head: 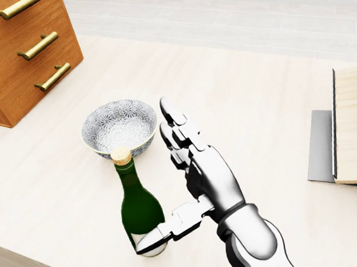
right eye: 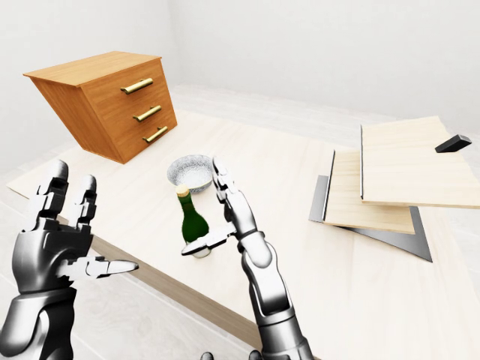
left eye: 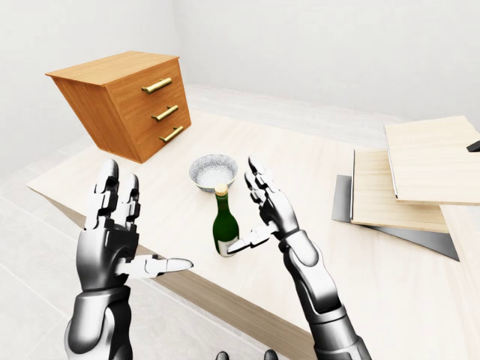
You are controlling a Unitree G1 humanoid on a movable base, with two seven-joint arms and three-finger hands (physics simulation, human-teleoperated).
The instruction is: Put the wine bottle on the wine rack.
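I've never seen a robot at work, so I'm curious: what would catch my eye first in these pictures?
Probably the green wine bottle with its cork, standing upright on the pale wooden table in the middle of the head view. The shiny right hand is beside it, fingers open, thumb reaching across its base. Just above the bottle sits a patterned bowl, with a tilted wooden drawer chest at upper left.
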